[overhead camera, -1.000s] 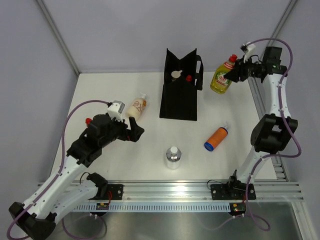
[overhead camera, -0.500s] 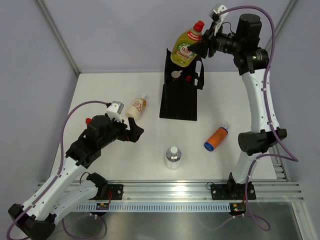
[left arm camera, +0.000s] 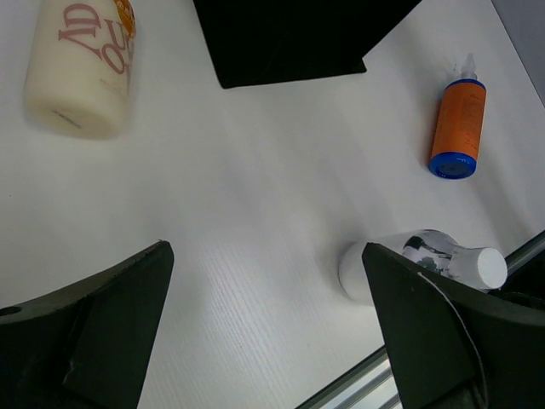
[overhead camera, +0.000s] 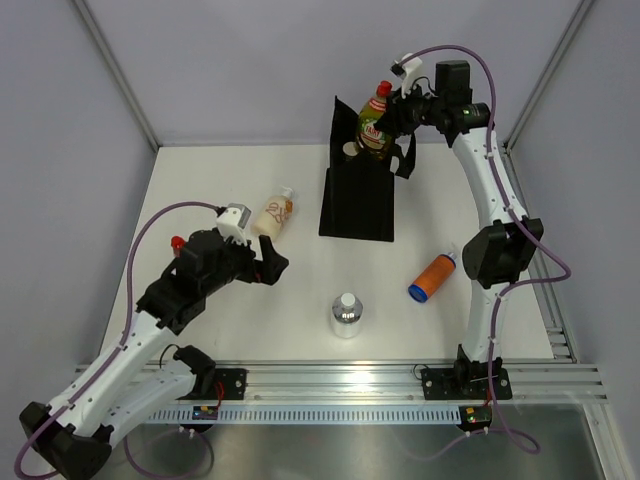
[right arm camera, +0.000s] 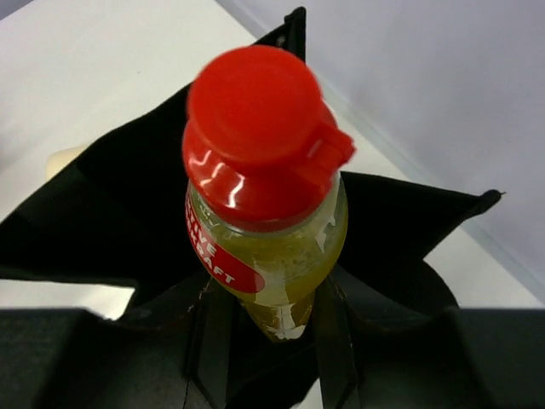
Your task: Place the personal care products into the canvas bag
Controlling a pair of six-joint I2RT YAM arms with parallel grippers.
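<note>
Four lie outside: cream pump bottle (overhead camera: pixel 275 213), clear bottle (overhead camera: pixel 346 313), orange bottle (overhead camera: pixel 432 277), red-capped item behind left arm; right gripper (overhead camera: pixel 391 119) holds yellow-green bottle (overhead camera: pixel 373 136) over canvas bag (overhead camera: pixel 358 205); left gripper (overhead camera: pixel 272 258) gapes wide.

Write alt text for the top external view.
The right hand holds a yellow-green red-capped bottle at the open mouth of the black canvas bag at the back of the white table. The left hand hovers open beside a cream pump bottle lying down; a clear white-capped bottle stands and an orange blue-capped bottle lies nearer the arms.
</note>
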